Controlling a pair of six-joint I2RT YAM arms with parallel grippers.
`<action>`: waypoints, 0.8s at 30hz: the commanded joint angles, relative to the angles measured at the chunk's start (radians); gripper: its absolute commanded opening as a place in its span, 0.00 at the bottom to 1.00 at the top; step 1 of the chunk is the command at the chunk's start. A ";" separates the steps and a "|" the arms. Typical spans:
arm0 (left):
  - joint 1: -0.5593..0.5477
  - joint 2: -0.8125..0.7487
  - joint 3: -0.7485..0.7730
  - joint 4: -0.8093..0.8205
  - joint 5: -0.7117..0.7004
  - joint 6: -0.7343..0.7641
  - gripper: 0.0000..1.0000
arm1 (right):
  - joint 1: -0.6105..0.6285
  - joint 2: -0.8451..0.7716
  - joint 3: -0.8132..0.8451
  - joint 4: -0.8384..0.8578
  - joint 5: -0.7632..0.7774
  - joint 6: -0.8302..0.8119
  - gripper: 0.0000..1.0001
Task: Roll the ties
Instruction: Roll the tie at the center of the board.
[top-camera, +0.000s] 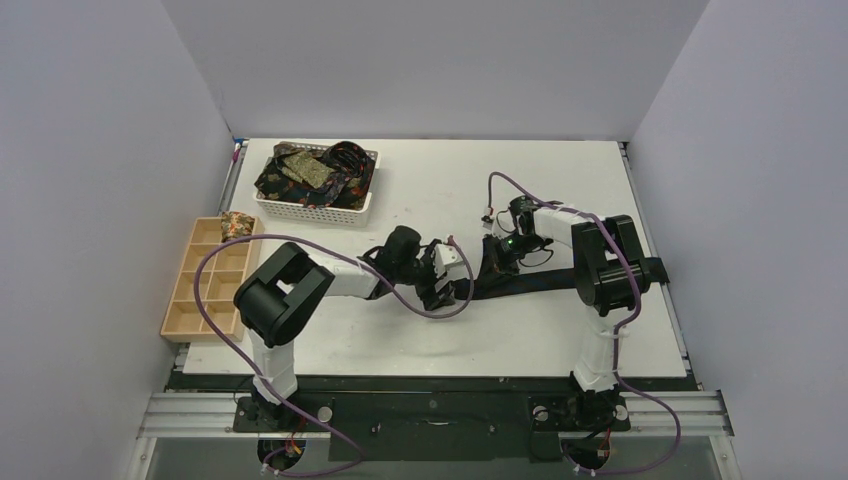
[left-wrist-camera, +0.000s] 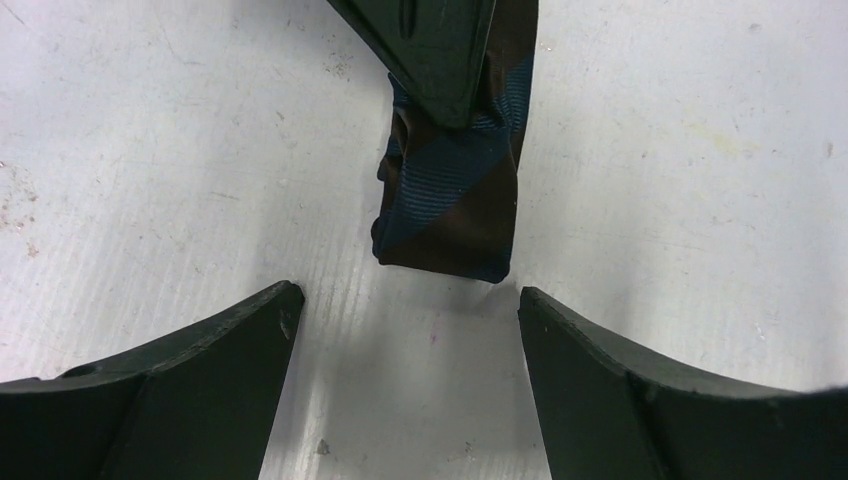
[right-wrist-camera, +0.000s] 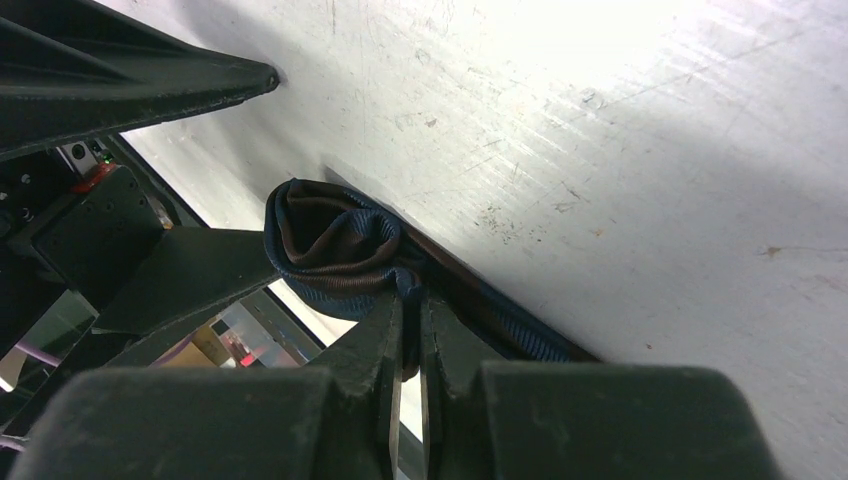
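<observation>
A dark brown tie with blue stripes (top-camera: 530, 284) lies on the white table (top-camera: 560, 190) between the arms. Its left end is partly rolled up (left-wrist-camera: 450, 200). My right gripper (right-wrist-camera: 410, 300) is shut on that rolled end (right-wrist-camera: 335, 250) and also shows in the top view (top-camera: 497, 255). My left gripper (left-wrist-camera: 405, 300) is open and empty, its fingers low over the table on either side just short of the roll; it also shows in the top view (top-camera: 455, 290). One right finger (left-wrist-camera: 440, 50) covers the top of the roll in the left wrist view.
A white lattice basket (top-camera: 362, 207) with several patterned ties stands at the back left. A pale wooden compartment tray (top-camera: 205, 290) sits at the left edge, with one small rolled tie (top-camera: 236, 224) in its far right compartment. Purple cables loop by both arms.
</observation>
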 joint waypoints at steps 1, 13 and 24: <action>-0.009 0.056 -0.030 0.045 -0.010 0.016 0.78 | 0.017 0.053 -0.035 0.070 0.192 -0.051 0.00; -0.086 0.178 0.111 0.029 -0.074 0.008 0.76 | 0.032 0.020 -0.014 0.063 0.094 -0.054 0.02; -0.084 0.157 0.064 -0.131 -0.125 0.096 0.30 | -0.044 -0.042 0.039 -0.090 0.000 -0.115 0.35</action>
